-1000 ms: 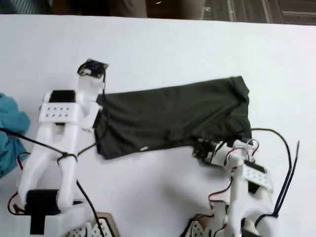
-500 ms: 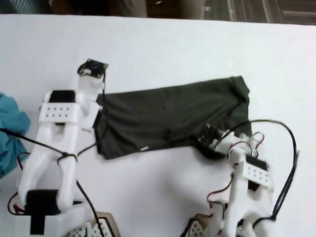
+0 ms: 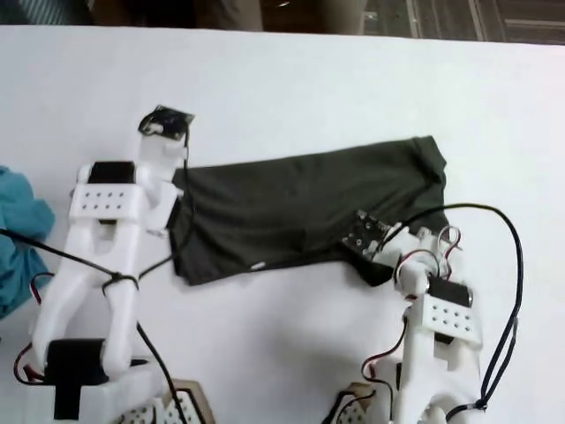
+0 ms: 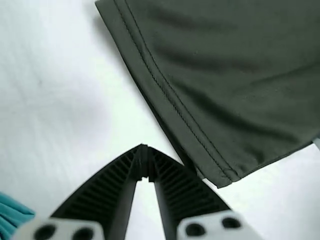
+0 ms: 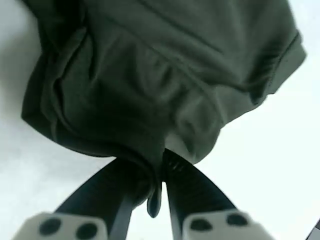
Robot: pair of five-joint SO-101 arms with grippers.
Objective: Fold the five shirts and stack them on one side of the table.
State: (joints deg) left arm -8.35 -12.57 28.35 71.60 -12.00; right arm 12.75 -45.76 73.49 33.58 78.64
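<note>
Dark green shirt [image 3: 309, 212] lies mid-frame on our table [image 3: 282, 79]; our right gripper [image 5: 161, 170] pinches its lower-right edge, our left gripper [image 4: 144, 172] clenched empty beside its left end.

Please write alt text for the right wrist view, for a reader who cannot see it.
The right tool is shut on a bunched fold of the dark green shirt. The rest of the shirt spreads, wrinkled, over the white table.

surface: white table [image 3: 291, 79] is lying evenly lit | beyond: dark floor [image 3: 441, 18] is showing past its far edge
</note>
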